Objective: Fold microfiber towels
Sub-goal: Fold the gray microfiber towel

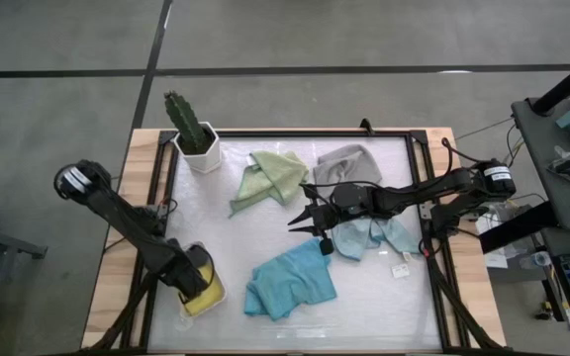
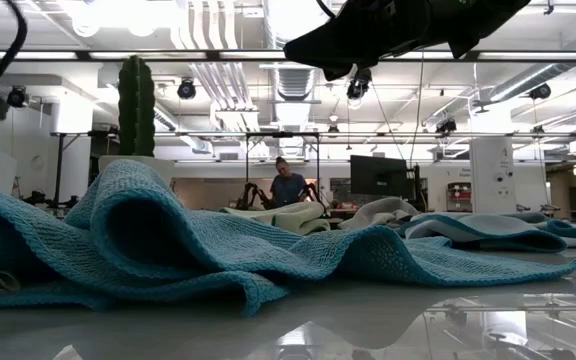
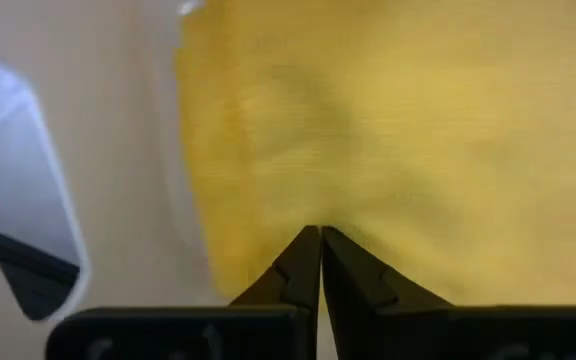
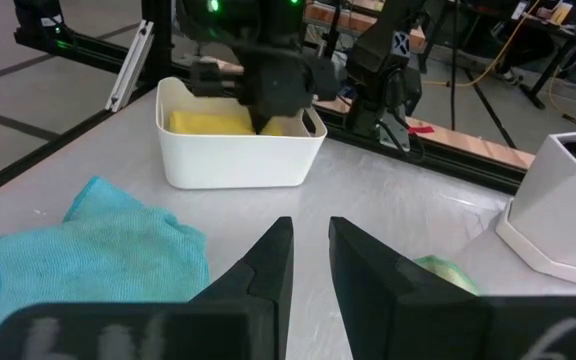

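Placement step, judging by the high view: the left gripper (image 1: 194, 280) sat down in the white tray (image 1: 215, 294) at the table's near-left corner, on the yellow towel (image 1: 204, 299), while the right gripper (image 1: 307, 220) hovered mid-table between the sage green towel (image 1: 270, 176) and the teal towel (image 1: 290, 281), with the grey towel (image 1: 349, 161) and pale blue towel (image 1: 374, 235) under or beside its arm. All four loose towels looked crumpled, so the next move probably called for picking a corner of one; open tabletop lay between green and teal, and the cactus pot (image 1: 202, 150) stood clear at the far-left. Low view: teal towel (image 2: 168, 240) filled the foreground in rumpled folds, right gripper (image 2: 353, 85) hung above it, not touching. Left wrist view: fingers (image 3: 303, 265) pressed together, tips against the yellow towel (image 3: 398, 130); whether they pinched cloth, can't tell. Right wrist view: right gripper (image 4: 310, 255) with a narrow gap and nothing in it, teal towel (image 4: 98, 250) below, the tray (image 4: 238, 160) with the yellow towel (image 4: 208, 121) and the left arm beyond.
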Robot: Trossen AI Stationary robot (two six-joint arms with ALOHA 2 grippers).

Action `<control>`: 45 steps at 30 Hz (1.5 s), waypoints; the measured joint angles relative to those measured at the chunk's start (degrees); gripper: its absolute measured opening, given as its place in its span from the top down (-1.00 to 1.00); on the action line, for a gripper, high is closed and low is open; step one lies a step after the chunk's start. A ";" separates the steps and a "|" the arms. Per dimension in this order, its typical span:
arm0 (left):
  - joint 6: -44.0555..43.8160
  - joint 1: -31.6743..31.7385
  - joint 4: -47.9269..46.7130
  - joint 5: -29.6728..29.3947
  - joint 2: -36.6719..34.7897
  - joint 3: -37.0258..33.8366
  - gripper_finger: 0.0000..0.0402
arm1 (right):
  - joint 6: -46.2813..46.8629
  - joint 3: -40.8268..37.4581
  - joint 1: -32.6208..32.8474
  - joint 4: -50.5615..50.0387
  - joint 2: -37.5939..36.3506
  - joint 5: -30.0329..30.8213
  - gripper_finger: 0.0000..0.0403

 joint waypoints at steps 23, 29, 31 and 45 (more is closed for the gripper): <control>4.91 0.97 5.12 -7.15 -0.72 5.15 1.00 | 0.14 0.00 0.00 -0.50 0.00 0.07 0.70; 14.91 2.25 4.07 -22.58 -3.78 9.87 1.00 | 2.65 0.00 0.00 -0.71 0.00 0.12 0.70; 20.73 3.01 4.65 -29.23 -4.57 10.95 1.00 | 3.59 0.00 0.00 -1.02 0.00 0.13 0.70; 74.70 20.07 37.20 -36.90 -7.80 0.65 1.00 | 13.02 0.00 0.00 -9.13 0.00 5.29 0.38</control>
